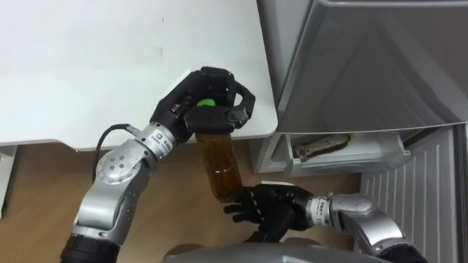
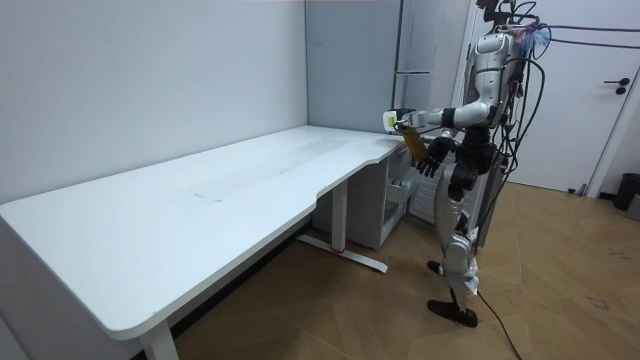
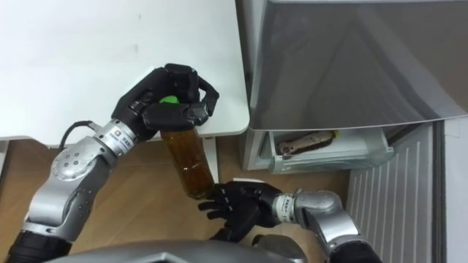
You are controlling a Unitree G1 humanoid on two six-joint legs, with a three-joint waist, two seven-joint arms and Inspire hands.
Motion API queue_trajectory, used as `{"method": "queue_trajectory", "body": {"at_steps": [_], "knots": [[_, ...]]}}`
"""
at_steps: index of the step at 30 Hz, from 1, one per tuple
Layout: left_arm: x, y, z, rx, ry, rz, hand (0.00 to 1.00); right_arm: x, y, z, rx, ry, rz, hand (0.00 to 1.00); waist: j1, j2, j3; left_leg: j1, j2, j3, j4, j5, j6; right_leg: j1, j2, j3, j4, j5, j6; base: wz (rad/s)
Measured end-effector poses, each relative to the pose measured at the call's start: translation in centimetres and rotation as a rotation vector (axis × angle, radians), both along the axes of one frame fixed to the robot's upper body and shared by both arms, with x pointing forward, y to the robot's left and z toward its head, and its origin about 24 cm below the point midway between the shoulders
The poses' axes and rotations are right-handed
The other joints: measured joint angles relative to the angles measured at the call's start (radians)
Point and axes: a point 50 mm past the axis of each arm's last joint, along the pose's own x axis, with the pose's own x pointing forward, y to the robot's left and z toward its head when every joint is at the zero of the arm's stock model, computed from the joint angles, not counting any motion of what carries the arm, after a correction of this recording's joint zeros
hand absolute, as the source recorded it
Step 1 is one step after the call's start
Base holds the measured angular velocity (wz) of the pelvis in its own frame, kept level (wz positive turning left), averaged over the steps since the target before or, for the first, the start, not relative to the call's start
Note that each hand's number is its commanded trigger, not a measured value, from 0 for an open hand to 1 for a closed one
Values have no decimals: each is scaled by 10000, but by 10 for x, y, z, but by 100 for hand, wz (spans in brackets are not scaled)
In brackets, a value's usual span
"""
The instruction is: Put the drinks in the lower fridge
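Right hand (image 1: pixel 267 208) sits lowest, nearest you: fingers spread, relaxed, holding nothing. Its fingertips are right at the base of the bottle (image 1: pixel 221 161); can't tell if they touch.

Left hand (image 1: pixel 212 109) is above it, fingers curled tight round the bottle's top, green cap (image 1: pixel 207 103) peeking between them. Amber drink, hanging roughly upright below that hand, clear of the bench (image 1: pixel 110 58) corner behind it.

Fridge (image 1: pixel 365 66) is to the right of both hands. Its lower compartment (image 1: pixel 351 162) stands open, right of the left hand and lower, with a packet (image 1: pixel 322 145) lying inside.

Step, as I read it: drink lifted off the bench, mid-carry, maybe a two-hand support or handover. Not in the fridge yet.

Next you'd need to swing the bottle right and down toward that compartment, keep it upright, and miss the packet.
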Motion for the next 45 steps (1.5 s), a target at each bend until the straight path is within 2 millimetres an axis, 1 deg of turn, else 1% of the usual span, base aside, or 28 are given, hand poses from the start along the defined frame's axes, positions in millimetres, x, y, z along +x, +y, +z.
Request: {"method": "queue_trajectory", "body": {"at_steps": [9,11,14,17,19,26,32,35,39,45], "knots": [[1,-2,0,13,-20,-168,100,1,1,-1,-218,-129,-64,0,5,-9,-1,2,-2,3,-16,1,1,-12,-13,-1,-3,-5,8,0],[0,-3,0,17,-61,-209,100,1,0,-1,-238,-135,-79,0,-3,5,8,-9,-3,2,-19,-1,3,-13,-14,-10,-7,-6,11,0],[0,-3,0,31,-82,-245,100,1,-3,-1,-368,-149,-88,0,-24,66,45,-21,-3,-4,-46,-7,10,-21,-12,-26,-11,-6,11,0],[-1,-6,4,86,-222,-534,100,1,-5,-1,-449,-175,-76,0,-18,99,51,-72,-4,-5,-40,-7,9,-80,-8,-25,-15,-7,10,0],[-2,-8,4,39,-232,-770,100,1,-6,-2,-487,-129,-110,0,-37,125,36,-61,-4,-4,-46,-7,10,-74,-8,-24,-14,-7,11,0],[-2,-9,4,-10,-227,-1000,100,0,-8,-7,-559,3,-179,0,-147,123,34,-50,-4,3,-43,-6,10,-73,-5,-4,-14,-10,16,0],[-1,-10,8,-60,-389,-1051,100,-2,-18,-12,-748,286,-606,0,-216,117,34,-42,-3,4,-65,-7,10,-70,5,-1,-15,-10,16,0],[0,-9,14,-110,-637,-1027,100,-5,-23,-16,-940,407,-906,0,-218,80,33,-47,-3,3,-52,-7,10,-71,0,-7,-14,-10,15,0],[2,-6,22,-220,-968,-922,100,-10,-26,-21,-1195,647,-1148,0,-221,-5,-9,-47,-4,4,-47,-7,11,-72,-1,-6,-17,-11,16,0],[3,-6,22,-234,-998,-916,100,-7,-27,-21,-1254,451,-1450,0,-218,-4,-12,-7,-1,4,-43,-7,10,-30,3,-4,-18,-10,16,0]]}}
